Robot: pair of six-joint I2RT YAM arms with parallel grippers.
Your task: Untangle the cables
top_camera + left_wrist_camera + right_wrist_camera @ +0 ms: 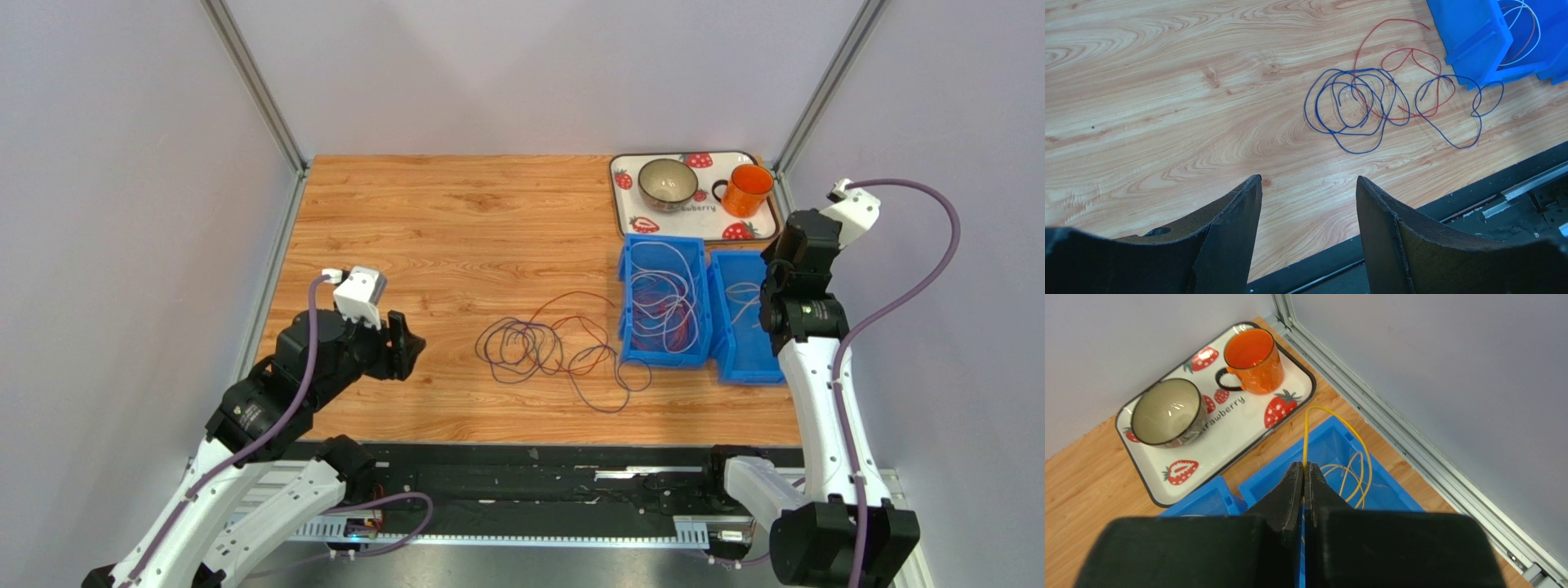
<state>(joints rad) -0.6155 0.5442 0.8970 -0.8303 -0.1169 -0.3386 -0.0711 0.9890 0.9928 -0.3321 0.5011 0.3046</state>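
R gripper (1303,478) pinched shut on yellow cable (1305,435) above right blue bin (1389,493). L gripper (1309,187) wide apart, empty, near purple+red tangle (1358,104) on table (1168,92). Left blue bin (626,306) holds some cables. Est. partway: that 1 tangle left.

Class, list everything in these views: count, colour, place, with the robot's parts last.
table: one, light wood, under everything
loose cables: one tangle, purple and red, mid-table
left bin: one, blue, right of tangle
binned cables: several, white and red, in left bin
right bin: one, blue, beside left bin
yellow cable: one, yellow, rising from right bin
tray: one, strawberry-patterned white, far right corner
bowl: one, beige, on tray
mug: one, orange, on tray
left gripper: one, black, open over table's left
right gripper: one, black, shut on yellow cable
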